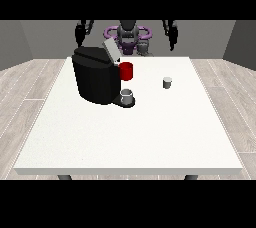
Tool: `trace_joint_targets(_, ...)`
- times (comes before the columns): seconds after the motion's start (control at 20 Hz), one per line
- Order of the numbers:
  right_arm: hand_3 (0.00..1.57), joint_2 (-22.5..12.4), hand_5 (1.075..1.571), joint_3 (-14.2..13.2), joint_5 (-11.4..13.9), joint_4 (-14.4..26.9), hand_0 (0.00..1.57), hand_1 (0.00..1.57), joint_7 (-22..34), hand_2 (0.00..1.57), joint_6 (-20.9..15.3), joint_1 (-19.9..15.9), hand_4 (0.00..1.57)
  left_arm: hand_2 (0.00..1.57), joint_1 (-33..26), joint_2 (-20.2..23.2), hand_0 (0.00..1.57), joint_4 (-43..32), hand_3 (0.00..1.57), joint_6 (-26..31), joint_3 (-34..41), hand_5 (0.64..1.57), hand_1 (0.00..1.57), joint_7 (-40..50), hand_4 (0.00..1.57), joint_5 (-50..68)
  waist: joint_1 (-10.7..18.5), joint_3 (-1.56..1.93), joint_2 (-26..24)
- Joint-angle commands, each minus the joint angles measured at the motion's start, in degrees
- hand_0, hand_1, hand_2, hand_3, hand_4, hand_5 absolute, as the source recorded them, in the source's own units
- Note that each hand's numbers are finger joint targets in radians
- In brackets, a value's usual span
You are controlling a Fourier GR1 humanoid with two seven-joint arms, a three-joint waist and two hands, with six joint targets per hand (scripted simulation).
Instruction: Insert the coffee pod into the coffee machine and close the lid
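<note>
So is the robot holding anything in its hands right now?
No, nothing. Both hands, the one at the view's left and the one at the view's right, hang at the table's far edge. The coffee pod sits alone on the table.

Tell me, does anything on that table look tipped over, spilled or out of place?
Nothing stands out. The coffee machine stands upright with its lid raised, a cup sits on its tray, and the small coffee pod stands upright, apart, on the table.
</note>
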State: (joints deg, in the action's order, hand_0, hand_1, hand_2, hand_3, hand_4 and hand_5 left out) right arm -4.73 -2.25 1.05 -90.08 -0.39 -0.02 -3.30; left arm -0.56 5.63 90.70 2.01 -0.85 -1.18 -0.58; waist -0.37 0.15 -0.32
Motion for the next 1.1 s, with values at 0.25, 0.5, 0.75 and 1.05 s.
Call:
trace_joint_targets(0.25, 0.0, -0.37, 1.571, -0.56, -1.21, 3.18, 0.0, 0.0, -0.31, 0.0, 1.85, -0.03, 0.0, 0.0, 3.4, 11.93, 0.0, -1.93, 0.0, 7.54, 0.49, 1.571, 0.0, -7.4, 0.0, -6.91, -0.69, -0.15, 2.57)
trace_joint_targets(0.5, 0.0, 0.48, 1.571, 1.5, 7.35, 0.49, 0.0, 0.0, -2.6, 0.0, -5.7, -3.04, 0.0, 0.0, 11.77, 20.02, 0.0, -8.98, 0.0, 9.86, 5.31, 1.571, 0.0, -3.87, 0.0, -9.1, -6.3, -0.17, 7.62)
trace_joint_targets(0.75, 0.0, 2.47, 1.571, 4.98, 10.2, -1.64, 0.0, 0.0, -0.19, 0.0, -7.18, -4.61, 0.0, 0.0, 18.4, 23.32, 0.0, -18.84, 0.0, 11.53, 7.41, 1.571, 0.0, -5.54, 0.0, -11.33, -9.1, -0.19, 9.93)
trace_joint_targets(1.05, 0.0, 2.96, 1.571, 5.47, 9.13, -3.85, 0.0, 0.0, 1.17, 0.0, -6.26, -6.25, 0.0, 0.0, 21.88, 27.49, 0.0, -29.1, 0.0, 12.94, 8.24, 1.571, 0.0, -10.12, 0.0, -14.99, -11.15, -0.2, 14.76)
